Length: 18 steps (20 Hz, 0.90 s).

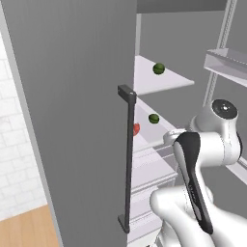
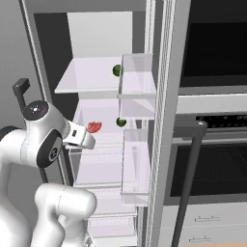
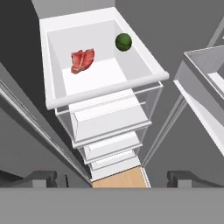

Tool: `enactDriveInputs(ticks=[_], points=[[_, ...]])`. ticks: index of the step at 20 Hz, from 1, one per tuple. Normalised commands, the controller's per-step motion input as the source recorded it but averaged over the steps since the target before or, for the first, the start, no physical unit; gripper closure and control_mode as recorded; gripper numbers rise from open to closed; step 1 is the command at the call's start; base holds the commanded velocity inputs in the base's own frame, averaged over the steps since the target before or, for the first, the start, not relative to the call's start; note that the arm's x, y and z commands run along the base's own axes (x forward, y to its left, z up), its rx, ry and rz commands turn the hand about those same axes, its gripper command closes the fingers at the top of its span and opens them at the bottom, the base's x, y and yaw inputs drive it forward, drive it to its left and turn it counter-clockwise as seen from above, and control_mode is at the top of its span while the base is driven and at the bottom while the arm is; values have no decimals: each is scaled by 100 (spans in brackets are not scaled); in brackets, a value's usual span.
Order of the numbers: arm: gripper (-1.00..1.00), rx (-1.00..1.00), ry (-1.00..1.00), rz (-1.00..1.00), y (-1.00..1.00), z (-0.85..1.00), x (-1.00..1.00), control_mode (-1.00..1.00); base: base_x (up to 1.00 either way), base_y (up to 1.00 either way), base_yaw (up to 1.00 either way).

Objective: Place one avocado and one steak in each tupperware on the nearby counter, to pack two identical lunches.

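progress – nothing packed | flat red steak [image 3: 82,61] and round green avocado [image 3: 124,42] on white fridge shelf [image 3: 105,94] | gripper [image 3: 111,178] – spread wide, empty

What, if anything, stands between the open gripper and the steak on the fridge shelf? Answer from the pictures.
Nothing visible does. In the hand view the gripper is open and looks straight at the steak, which lies bare on the white shelf; the avocado sits apart, to one side.
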Motion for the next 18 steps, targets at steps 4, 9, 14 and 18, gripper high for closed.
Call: enactDriveInputs(ticks=[4, 9, 14, 18], points=[[-100, -1, -24, 0, 1, 13, 3, -100, 0, 0, 0], [-100, -4, -82, 3, 8, 78, 1, -100, 0, 0, 0], [-100, -3, -61, 0, 5, 94, 2, -100, 0, 0, 0], [-100, -1, -20, -5, 0, 75, 21, -100, 0, 0, 0]])
